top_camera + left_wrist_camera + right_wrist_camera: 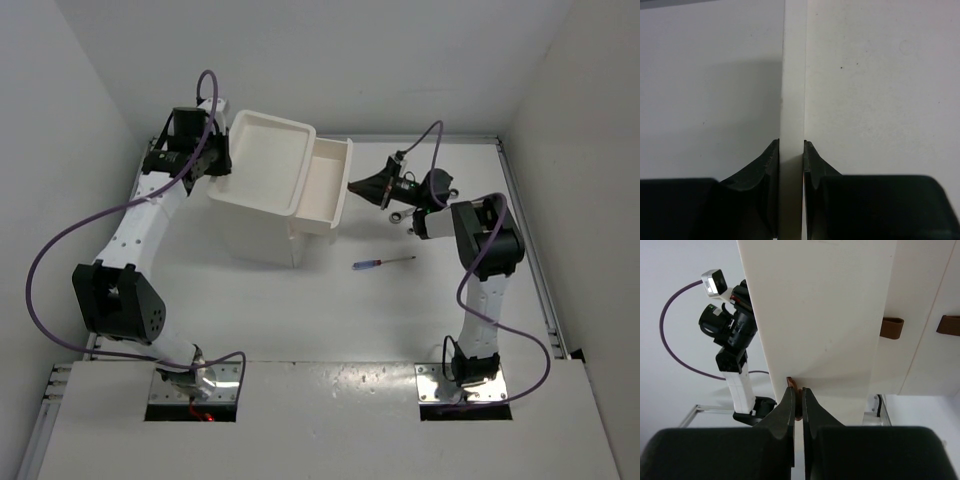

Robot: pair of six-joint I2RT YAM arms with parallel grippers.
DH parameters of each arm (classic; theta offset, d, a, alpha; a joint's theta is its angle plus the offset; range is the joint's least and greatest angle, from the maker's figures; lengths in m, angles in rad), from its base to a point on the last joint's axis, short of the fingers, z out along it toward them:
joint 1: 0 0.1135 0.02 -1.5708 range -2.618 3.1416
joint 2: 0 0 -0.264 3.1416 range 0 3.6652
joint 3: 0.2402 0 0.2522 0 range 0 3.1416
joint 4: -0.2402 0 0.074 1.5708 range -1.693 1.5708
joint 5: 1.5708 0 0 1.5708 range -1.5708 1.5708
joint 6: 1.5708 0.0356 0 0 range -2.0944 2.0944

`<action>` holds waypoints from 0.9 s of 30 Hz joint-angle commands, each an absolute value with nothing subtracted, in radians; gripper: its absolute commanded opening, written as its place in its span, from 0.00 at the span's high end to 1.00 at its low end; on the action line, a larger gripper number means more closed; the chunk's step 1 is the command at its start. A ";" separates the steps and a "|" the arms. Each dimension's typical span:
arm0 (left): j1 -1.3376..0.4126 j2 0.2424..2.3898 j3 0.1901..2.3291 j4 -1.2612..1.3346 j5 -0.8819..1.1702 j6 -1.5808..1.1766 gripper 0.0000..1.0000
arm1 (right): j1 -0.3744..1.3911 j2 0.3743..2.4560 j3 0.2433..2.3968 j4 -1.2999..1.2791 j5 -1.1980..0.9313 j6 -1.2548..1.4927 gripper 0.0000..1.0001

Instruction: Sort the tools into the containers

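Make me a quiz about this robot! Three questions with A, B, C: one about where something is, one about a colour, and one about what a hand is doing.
1. Where is the thin screwdriver with the blue-and-red handle?
A. Lying on the white table
B. Inside the open drawer
C. In the left hand

2. What colour are the small drawer handles?
A. Green
B. Red-brown
C. Yellow

3. What is the left hand doing?
A. Hanging wide open in the air
B. Pinching the thin rim of the white plastic cabinet
C. Holding pliers

Answers:
1 A, the top view shows the screwdriver on the table, outside the drawer.
2 B, the right wrist view shows red-brown handles on the white drawer fronts.
3 B, the left wrist view shows both fingers pressed against the thin white rim.
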State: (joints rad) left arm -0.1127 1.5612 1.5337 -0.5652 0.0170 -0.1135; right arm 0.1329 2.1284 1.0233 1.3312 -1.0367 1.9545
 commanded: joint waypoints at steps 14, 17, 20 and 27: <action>-0.109 1.545 1.546 -0.549 0.011 -0.153 0.83 | 0.069 2.086 0.995 1.513 -1.129 1.913 0.48; -0.109 1.557 1.572 -0.571 0.034 -0.135 0.58 | 0.060 2.062 1.006 1.499 -1.150 1.882 0.43; -0.109 1.557 1.595 -0.571 0.061 -0.135 0.29 | 0.038 2.023 1.006 1.444 -1.176 1.830 0.42; -0.109 1.546 1.700 -0.571 0.071 -0.126 0.18 | -0.008 1.867 0.959 1.085 -1.250 1.492 0.42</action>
